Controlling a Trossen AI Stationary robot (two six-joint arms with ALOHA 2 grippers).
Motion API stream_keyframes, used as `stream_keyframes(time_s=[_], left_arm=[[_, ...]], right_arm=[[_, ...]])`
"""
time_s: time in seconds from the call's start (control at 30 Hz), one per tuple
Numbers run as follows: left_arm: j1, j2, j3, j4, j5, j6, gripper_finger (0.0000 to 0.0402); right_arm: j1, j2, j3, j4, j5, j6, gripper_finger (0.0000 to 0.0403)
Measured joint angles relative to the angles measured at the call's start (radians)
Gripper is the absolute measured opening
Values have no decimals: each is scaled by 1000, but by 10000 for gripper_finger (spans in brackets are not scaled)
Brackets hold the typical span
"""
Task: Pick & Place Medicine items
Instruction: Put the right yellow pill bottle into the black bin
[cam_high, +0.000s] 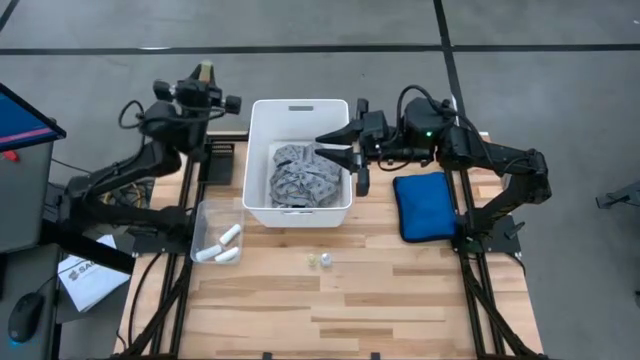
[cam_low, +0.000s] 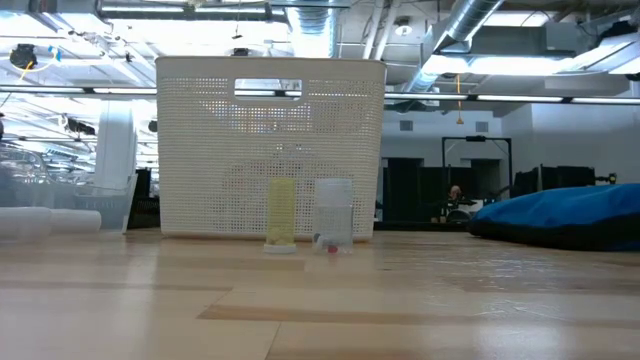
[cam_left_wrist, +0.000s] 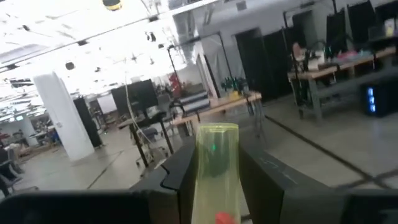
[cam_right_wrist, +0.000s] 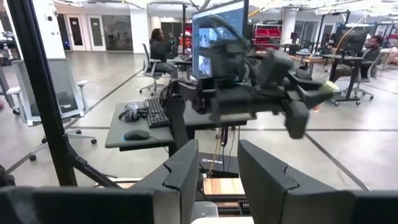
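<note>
My left gripper (cam_high: 205, 84) is raised beyond the table's far-left corner, shut on a yellow-green translucent vial (cam_left_wrist: 216, 163). My right gripper (cam_high: 327, 146) hovers open over the right side of the white bin (cam_high: 262, 118), its fingers pointing toward the table's left. It touches nothing. Three white tubes (cam_high: 220, 246) lie in a clear tray (cam_high: 203, 215) near the bin's left corner. Two small vials, one yellowish (cam_low: 281, 212) and one clear (cam_low: 333, 212), stand upright on the table (cam_high: 320, 260) in front of the bin. My left gripper pinches the yellow-green vial between its two fingers (cam_left_wrist: 180, 171). The vial lies along the fingers, and its free end (cam_left_wrist: 217, 132) sticks out past their tips. It is lifted clear of the table. Its other end is hidden between the fingers.
A grey patterned cloth (cam_high: 300, 175) fills the bin. A blue padded pouch (cam_high: 424, 205) lies on the table's right side, under the right arm. The near half of the wooden table (cam_high: 380, 310) is bare. A monitor and papers stand off the table's left edge.
</note>
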Motion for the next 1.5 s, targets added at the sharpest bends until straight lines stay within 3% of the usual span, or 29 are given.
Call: stream_keyframes(time_s=[0.2, 0.33, 0.47, 0.87, 1.5], left_arm=[[210, 40, 0, -345, 116, -329, 100], [356, 79, 0, -574, 272, -556, 100], [465, 126, -5, -715, 381, -690, 100], [474, 170, -21, -833, 367, -608, 100], [449, 275, -22, -1037, 250, -509, 100]], right_arm=[[0, 0, 0, -5, 0, 1, 109], [0, 0, 0, -23, 0, 18, 109], [0, 0, 0, -44, 0, 26, 109], [0, 0, 0, -70, 0, 27, 109], [0, 1, 0, -88, 0, 26, 109]])
